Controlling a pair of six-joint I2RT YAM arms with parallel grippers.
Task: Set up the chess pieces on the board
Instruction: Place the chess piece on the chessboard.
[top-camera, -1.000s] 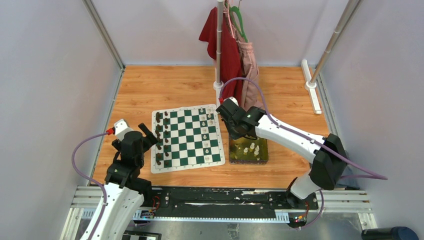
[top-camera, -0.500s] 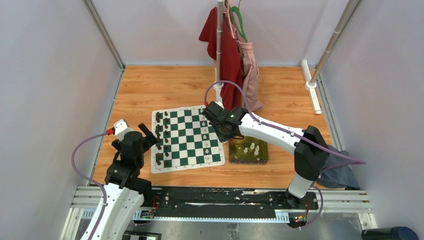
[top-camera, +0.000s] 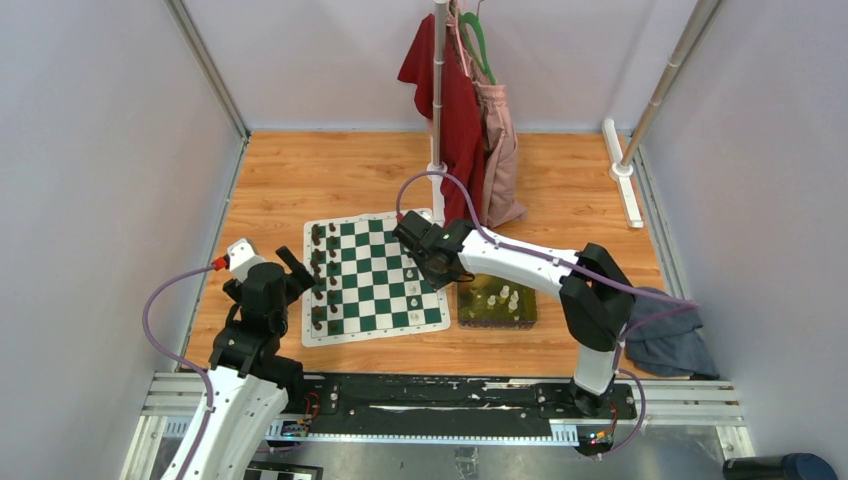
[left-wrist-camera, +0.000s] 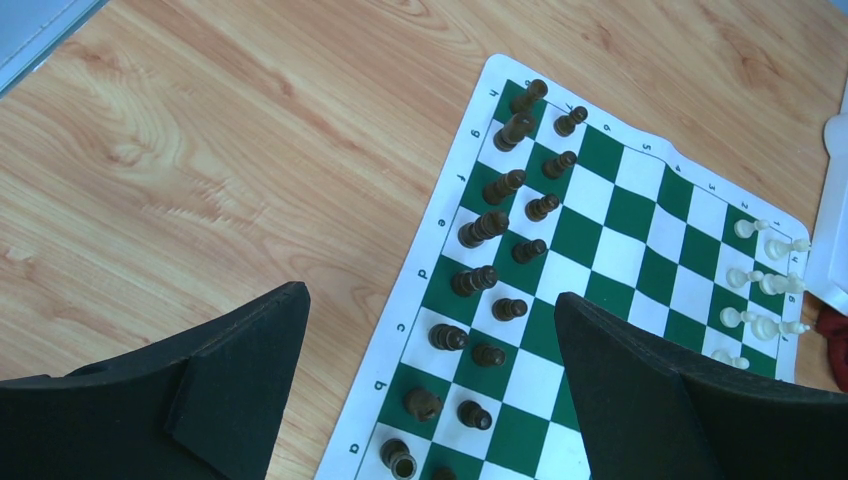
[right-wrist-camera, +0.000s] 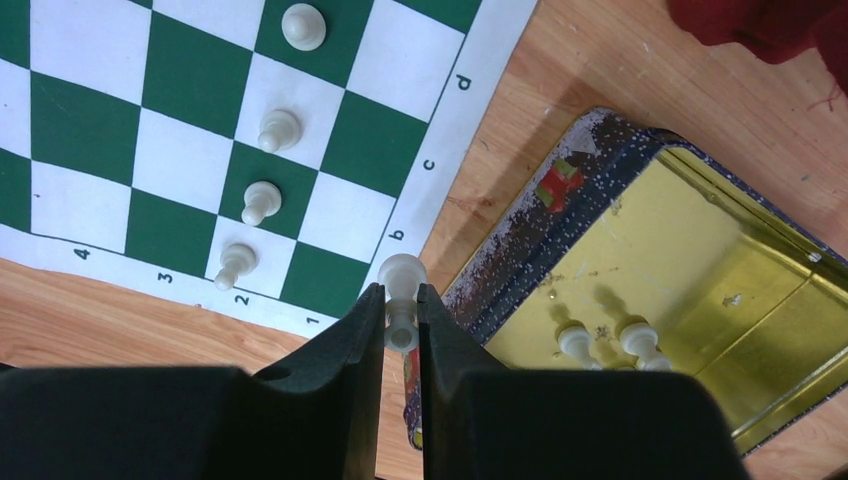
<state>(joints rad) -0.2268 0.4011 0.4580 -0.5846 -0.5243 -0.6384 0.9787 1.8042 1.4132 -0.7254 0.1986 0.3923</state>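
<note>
Cream-white plastic chess pieces (left-wrist-camera: 740, 277): several stand along the right-hand edge of the thin green-and-white chequered chess mat (top-camera: 375, 285). Four of them, pawns (right-wrist-camera: 278, 130), stand in one file in the right wrist view. One more cream-white piece (right-wrist-camera: 402, 272) is clamped by its stem between the black fingers of the right gripper (right-wrist-camera: 400, 295). It sits over the mat's white border near a corner, just beside the speckled rim of the yellow-green rectangular tin tray (right-wrist-camera: 700, 250). Whether its base touches the mat cannot be told. Other cream-white pieces (top-camera: 505, 297) sit inside the tray. Dark brown chessmen (left-wrist-camera: 485, 225) stand in two files along the mat's left-hand edge. The left gripper (left-wrist-camera: 430, 296) hangs by that edge above the wooden tabletop (left-wrist-camera: 200, 150), jaws spread wide, holding nothing.
</note>
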